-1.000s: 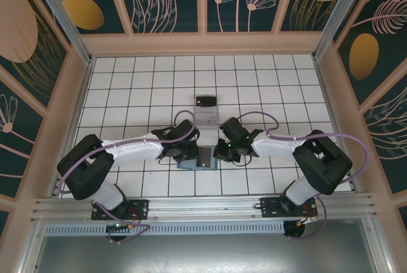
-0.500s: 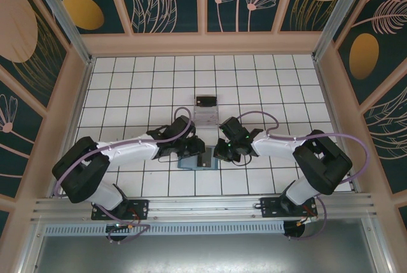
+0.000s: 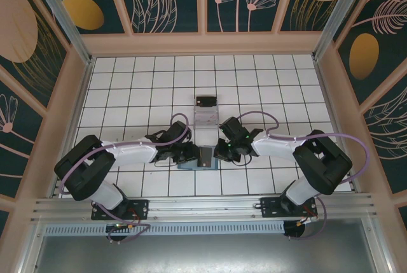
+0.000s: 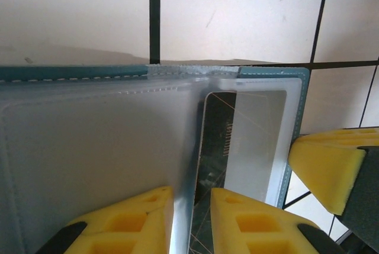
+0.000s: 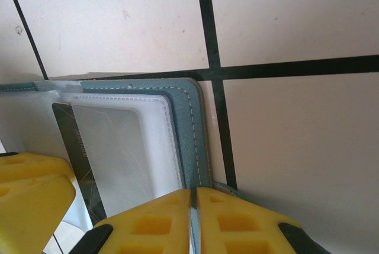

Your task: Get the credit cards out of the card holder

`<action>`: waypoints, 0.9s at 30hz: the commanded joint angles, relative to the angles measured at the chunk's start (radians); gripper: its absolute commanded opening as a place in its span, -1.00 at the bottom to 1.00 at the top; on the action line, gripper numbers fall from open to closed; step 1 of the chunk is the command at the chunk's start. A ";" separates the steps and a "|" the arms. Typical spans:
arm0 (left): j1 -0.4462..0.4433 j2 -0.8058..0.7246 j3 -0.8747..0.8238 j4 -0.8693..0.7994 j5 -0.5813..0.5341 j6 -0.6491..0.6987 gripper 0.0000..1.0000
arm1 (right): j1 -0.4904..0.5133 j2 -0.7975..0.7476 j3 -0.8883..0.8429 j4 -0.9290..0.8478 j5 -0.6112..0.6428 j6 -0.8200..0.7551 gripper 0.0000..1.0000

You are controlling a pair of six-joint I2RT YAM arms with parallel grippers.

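The teal card holder [image 3: 191, 164] lies open on the tiles between the arms, its clear sleeves [image 4: 89, 147] facing up. A black credit card [image 4: 216, 141] sits partly inside the right-hand sleeve [image 5: 118, 147]. My left gripper [image 4: 192, 212] is low over the centre crease, open by a narrow gap, with a sleeve edge and the black card's edge between its fingers [image 4: 136, 218]. My right gripper [image 5: 193, 206] is shut on the holder's stitched right edge [image 5: 186, 118]. From above, the left gripper [image 3: 191, 153] and right gripper [image 3: 218, 152] face each other across the holder.
A see-through plastic box [image 3: 205, 119] stands one tile behind the holder, with a small dark flat object [image 3: 205, 102] just beyond it. White tiled floor [image 3: 146, 88] stretches to the back and sides, bounded by wooden walls [image 3: 79, 82].
My left wrist has dropped and shifted slightly over the holder's centre, and its jaws have parted a little. The right gripper has kept its pinch on the holder's edge.
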 commanded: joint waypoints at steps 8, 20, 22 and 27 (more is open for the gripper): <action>0.004 0.033 -0.024 0.060 0.055 -0.009 -0.50 | -0.007 -0.004 0.016 -0.046 0.023 -0.002 -0.75; 0.004 -0.063 0.046 -0.058 0.025 0.010 -0.48 | -0.002 -0.037 0.046 -0.079 0.031 0.002 -0.69; 0.005 -0.065 0.057 -0.049 0.048 0.005 -0.47 | -0.001 -0.045 0.056 -0.084 0.032 0.002 -0.68; 0.005 -0.035 0.058 0.031 0.118 -0.025 -0.46 | 0.002 -0.038 0.071 -0.081 0.021 0.000 -0.65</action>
